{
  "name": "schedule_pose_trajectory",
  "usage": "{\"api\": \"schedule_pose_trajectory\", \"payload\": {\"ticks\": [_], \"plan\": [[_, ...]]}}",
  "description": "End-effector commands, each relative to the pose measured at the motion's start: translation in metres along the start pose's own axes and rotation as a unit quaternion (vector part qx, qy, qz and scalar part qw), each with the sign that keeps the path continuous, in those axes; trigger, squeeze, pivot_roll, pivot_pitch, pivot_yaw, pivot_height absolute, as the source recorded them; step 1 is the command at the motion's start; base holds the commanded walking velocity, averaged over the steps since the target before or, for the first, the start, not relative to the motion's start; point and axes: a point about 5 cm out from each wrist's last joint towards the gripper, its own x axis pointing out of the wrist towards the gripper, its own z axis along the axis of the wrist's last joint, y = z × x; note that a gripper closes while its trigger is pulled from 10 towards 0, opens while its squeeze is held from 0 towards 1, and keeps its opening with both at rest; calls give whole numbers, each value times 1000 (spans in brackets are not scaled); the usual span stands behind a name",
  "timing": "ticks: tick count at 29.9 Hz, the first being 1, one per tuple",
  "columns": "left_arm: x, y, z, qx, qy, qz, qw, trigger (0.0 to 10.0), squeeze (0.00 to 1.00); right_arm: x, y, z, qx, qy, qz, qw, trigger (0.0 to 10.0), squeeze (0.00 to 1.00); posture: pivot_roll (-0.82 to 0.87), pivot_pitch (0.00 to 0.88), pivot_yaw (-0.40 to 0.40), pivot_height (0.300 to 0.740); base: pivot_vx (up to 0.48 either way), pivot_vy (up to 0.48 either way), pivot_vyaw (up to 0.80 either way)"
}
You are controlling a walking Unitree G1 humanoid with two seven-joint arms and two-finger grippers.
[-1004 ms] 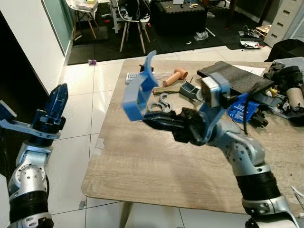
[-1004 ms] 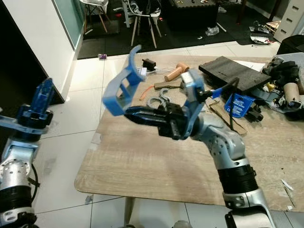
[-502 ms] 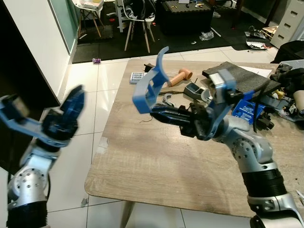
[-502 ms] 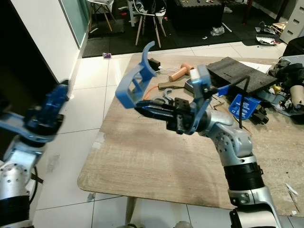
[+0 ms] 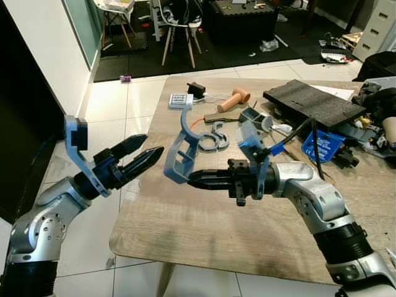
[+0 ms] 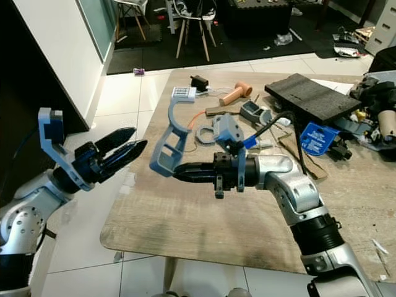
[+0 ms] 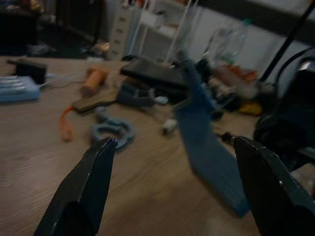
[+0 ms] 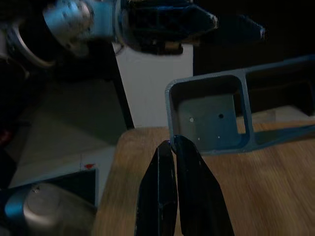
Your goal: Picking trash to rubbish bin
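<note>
The right gripper (image 5: 193, 179) has its two black fingers (image 8: 172, 196) pressed together, pinching the lower edge of a blue plastic bracket (image 5: 179, 154). The bracket is held upright in the air above the left part of the wooden table (image 5: 204, 229), its curved arm pointing up and its boxed end at the fingertips.

The left gripper (image 5: 148, 153) sits just off the table's left edge, pointing toward the bracket. Its fingers (image 7: 93, 182) are spread wide and hold nothing; they are near the bracket but apart from it.

The far side of the table carries a mallet (image 5: 230, 101), a grey ring-shaped part (image 5: 212, 137), a dark foam slab (image 5: 312, 102) and a blue packet (image 5: 326, 145). The clutter at the right edge is cut off, and the left wrist view is blurred.
</note>
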Motion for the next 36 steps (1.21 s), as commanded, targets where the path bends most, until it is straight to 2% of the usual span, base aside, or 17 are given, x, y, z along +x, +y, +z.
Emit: {"api": "schedule_pose_trajectory", "payload": {"ticks": [1,9,21,24,27,35,36], "plan": [[-4,5,-6,-6,42,18,999,10000,0,2,3,-5,-8,18,9,1000,10000,0,-64,70,39,740,0,0,0],[-8,8,-24,-45,99,39,993,10000,0,1,5,-4,-32,44,17,998,10000,0,-66,73,45,740,0,0,0],[-5,10,-42,-99,135,69,983,10000,0,0,4,-2,-60,70,18,996,10000,0,-66,73,45,740,0,0,0],[-4,10,-43,-106,135,69,983,10000,0,0,4,-3,-62,75,19,995,10000,0,-67,72,46,740,0,0,0],[0,6,-42,-130,118,53,983,10000,0,0,5,-4,-64,83,21,994,10000,0,-67,71,46,740,0,0,0],[0,6,-42,-130,118,53,983,10000,0,0,5,-4,-64,83,21,994,10000,0,-67,71,46,740,0,0,0],[-4,1,-37,-178,93,16,979,10000,0,0,6,-4,-68,87,29,994,10000,0,-73,63,43,740,0,0,0]]}}
